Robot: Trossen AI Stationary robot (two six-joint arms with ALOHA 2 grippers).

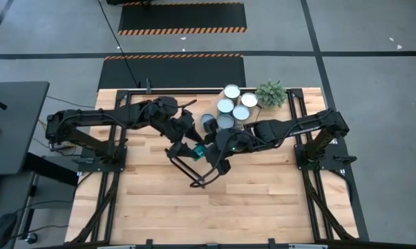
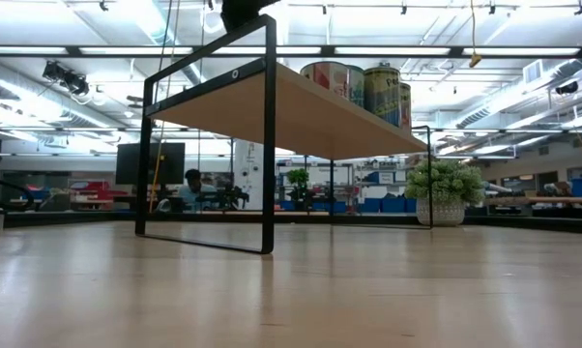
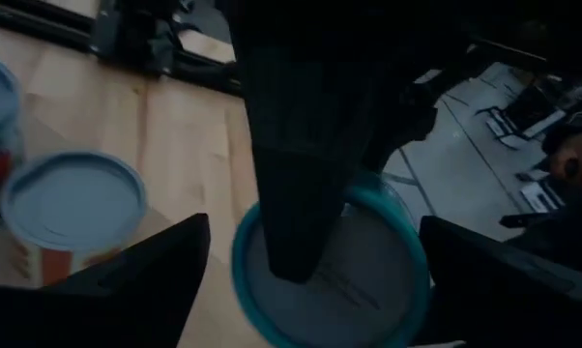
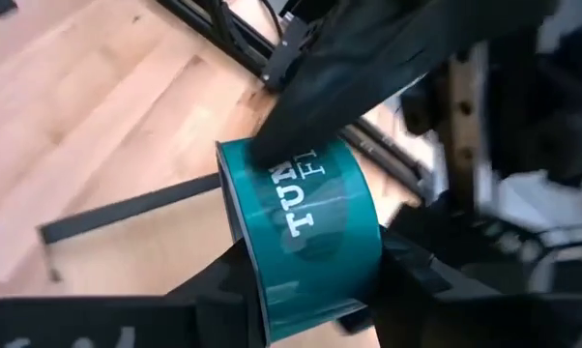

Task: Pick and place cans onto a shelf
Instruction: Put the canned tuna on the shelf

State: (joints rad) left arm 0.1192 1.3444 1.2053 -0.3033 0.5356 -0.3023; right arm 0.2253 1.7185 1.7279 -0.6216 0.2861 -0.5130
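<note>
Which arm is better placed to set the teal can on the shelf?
Right. The right gripper is shut on the teal can, above the shelf. The left gripper sits open around the can's end without gripping, so it looks better kept out of the placing.

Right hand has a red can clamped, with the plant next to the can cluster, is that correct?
Not red: the can clamped in the right hand is teal, as the right wrist view shows. The left hand is open around it. The plant does sit next to the can cluster.
</note>
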